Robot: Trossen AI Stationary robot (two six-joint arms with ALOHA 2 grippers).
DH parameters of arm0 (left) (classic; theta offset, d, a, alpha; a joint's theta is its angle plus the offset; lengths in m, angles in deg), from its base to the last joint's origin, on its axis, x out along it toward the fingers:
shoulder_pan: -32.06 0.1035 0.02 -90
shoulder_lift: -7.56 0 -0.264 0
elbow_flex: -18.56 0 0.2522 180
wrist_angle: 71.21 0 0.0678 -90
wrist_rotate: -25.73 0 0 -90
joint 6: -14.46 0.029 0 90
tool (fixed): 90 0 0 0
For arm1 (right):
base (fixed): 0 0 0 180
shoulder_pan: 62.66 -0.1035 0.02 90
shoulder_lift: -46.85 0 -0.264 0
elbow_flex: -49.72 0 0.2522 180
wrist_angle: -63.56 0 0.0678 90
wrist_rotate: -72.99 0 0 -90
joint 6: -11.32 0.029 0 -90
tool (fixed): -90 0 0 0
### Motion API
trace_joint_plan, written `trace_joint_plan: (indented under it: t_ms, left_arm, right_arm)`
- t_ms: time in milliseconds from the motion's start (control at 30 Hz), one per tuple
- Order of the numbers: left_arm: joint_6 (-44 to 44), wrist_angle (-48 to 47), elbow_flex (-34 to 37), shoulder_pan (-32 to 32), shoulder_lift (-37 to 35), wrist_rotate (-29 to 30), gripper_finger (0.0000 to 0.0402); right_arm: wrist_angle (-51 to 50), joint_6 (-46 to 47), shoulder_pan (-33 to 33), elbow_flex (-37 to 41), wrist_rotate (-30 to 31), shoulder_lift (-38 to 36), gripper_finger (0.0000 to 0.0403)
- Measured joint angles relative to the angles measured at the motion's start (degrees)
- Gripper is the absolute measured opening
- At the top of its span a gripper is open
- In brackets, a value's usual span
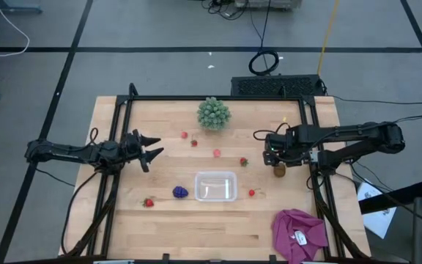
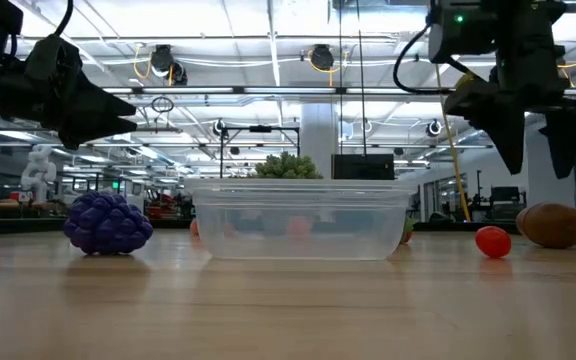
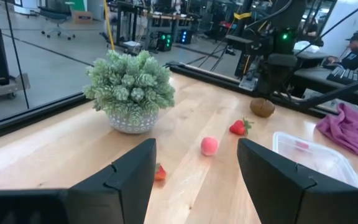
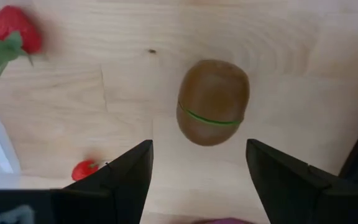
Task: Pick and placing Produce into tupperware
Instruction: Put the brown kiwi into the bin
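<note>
The kiwi [image 4: 213,101] lay on the counter [image 1: 160,220] at about two o'clock from the tupperware [image 1: 216,186], directly under the right claw [image 1: 275,155], its long axis running roughly in line between the wide-spread fingers. The left claw [image 1: 149,149] hovered open and empty at ten o'clock, much farther off.

Bare wood surrounds the kiwi [image 4: 213,101]; the nearest strawberry [image 4: 14,30] lies well apart

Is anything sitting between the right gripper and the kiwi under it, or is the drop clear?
Clear. In the right wrist view, the open right gripper looks straight down on the kiwi, with only bare table around it.
</note>
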State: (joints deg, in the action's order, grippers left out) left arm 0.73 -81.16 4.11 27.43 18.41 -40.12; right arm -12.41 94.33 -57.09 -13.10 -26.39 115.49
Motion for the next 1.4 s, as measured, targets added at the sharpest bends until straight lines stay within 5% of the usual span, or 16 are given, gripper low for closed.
trace_joint_plan:
  t_ms: [600, 1400]
  left_arm:
    - [1.7, -0.3, 0.0, 0.0, 0.0, -0.3, 0.0230]
    - [1.8, -0.3, 0.0, 0.0, 0.0, -0.3, 0.0230]
  right_arm:
    - [4.9, 2.9, -0.4, 3.3, -1.4, 0.0, 0.0251]
    - [3.8, 2.6, -0.4, 3.3, -1.1, 0.1, 0.0302]
